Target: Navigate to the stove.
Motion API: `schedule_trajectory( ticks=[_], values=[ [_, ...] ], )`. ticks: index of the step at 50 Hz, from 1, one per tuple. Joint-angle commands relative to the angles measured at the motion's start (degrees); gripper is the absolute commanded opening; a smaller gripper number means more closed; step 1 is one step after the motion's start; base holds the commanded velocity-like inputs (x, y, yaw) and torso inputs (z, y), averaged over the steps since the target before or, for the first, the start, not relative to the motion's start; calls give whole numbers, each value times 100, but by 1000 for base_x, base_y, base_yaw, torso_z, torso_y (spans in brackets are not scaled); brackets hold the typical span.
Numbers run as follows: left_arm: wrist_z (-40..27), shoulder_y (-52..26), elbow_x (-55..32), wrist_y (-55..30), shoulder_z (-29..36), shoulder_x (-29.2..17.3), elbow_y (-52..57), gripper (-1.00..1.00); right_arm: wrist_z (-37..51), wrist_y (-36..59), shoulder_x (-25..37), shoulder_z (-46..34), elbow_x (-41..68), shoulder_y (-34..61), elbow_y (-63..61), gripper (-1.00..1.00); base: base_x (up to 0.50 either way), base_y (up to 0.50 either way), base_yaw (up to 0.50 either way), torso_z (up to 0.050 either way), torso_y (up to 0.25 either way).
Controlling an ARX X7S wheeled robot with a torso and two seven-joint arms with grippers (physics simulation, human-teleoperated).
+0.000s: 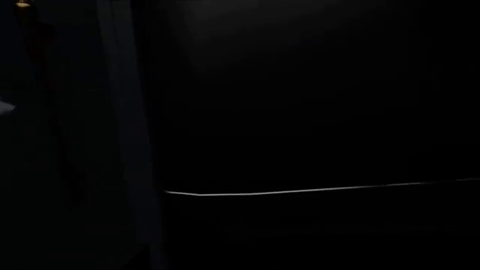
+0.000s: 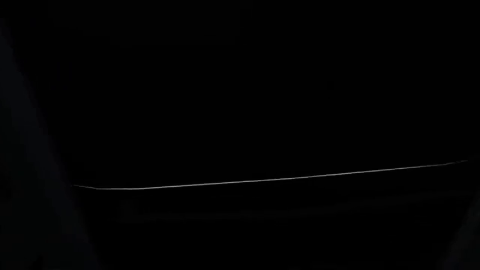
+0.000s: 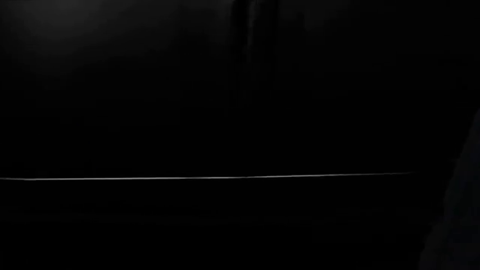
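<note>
Three views are almost wholly black. A single thin pale line [image 2: 270, 180] crosses the head view, rising slightly toward the right, and a dim dark surface fills the frame above and below it. What that surface belongs to cannot be told. The same kind of bright line [image 3: 210, 178] runs nearly level across the right wrist view, and another line [image 1: 315, 190] appears in the left wrist view, starting beside a faint grey vertical strip [image 1: 127, 129] that stands a little lighter than the darkness around it. A tiny warm glint [image 1: 22, 3] shows at one corner of the left wrist view. Neither arm's fingers appear in any view, so their spread cannot be told. The stove cannot be made out anywhere; its place cannot be told.
</note>
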Motion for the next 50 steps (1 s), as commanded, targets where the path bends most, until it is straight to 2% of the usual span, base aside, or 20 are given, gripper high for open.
schedule_trajectory(
  ticks=[1,50],
  values=[
    [-53,-14,-45,2,51,-47,-4,100,57,-27,46,-45,38,14,17,100,0,0,-500,0,0],
    [-214,-95,-240,47,225,-195,-95,100,287,-92,194,-219,131,71,88,100,0,0,-500,0,0]
  ],
)
